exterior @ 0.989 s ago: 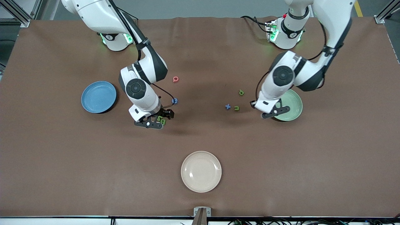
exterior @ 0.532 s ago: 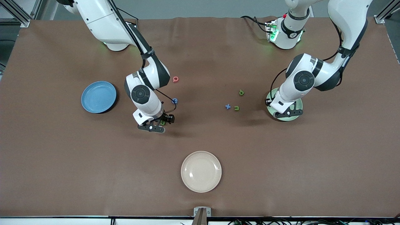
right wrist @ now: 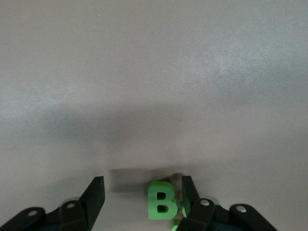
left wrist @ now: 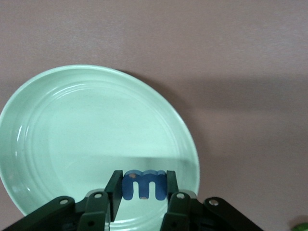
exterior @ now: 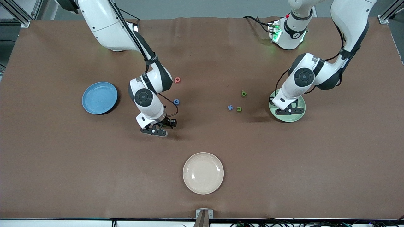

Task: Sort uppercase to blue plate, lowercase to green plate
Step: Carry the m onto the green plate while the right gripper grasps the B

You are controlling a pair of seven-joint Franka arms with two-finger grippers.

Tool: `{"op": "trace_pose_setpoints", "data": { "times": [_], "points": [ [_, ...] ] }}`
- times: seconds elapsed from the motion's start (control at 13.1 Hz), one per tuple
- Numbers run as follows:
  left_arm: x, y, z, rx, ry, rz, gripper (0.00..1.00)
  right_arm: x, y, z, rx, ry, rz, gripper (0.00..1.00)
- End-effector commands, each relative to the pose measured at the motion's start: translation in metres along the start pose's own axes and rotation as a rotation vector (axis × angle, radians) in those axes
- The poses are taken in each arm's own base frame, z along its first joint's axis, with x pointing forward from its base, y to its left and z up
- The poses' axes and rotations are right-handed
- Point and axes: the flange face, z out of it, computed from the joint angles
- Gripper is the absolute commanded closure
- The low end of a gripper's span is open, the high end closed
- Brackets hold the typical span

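Even overhead light, soft arm shadows, sharp focus.

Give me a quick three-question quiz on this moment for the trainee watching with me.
1. True or false: the left hand holds a blue m over the green plate.
2. Which letter sits between the right hand's fingers on the table? A) red round letter B) green B C) blue cross
3. Fill in: the blue plate holds ___ letters.

Key: 1 true. 2 B, the green B, with the fingers apart around it. 3 no.
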Motion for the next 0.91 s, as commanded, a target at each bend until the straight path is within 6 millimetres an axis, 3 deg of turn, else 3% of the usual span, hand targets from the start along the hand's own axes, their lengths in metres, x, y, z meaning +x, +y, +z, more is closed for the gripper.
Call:
{"op": "trace_pose_setpoints", "data": {
  "times": [0.0,0.3,0.38,0.61,0.84],
  "points": [
    [-0.007,-0.002,0.008,-0.005,0.004,0.028,0.73,0.001,-0.002,0.003,0.0,0.02,0.009,0.27],
    [-0.012,-0.002,0.012,-0.003,-0.007,0.031,0.7,0.0,0.0,0.009,-0.005,0.015,0.013,0.31],
    [-0.012,-0.002,0.012,-0.003,-0.007,0.031,0.65,-0.003,0.003,0.013,-0.012,0.006,0.015,0.32],
    [-0.012,-0.002,0.009,0.006,-0.003,0.031,0.15,-0.011,0.01,0.02,-0.034,-0.021,0.018,0.33],
    [-0.009,0.012,-0.006,0.006,0.023,0.021,0.06,-0.017,0.013,0.025,-0.042,-0.032,0.015,0.34]
  ]
}}
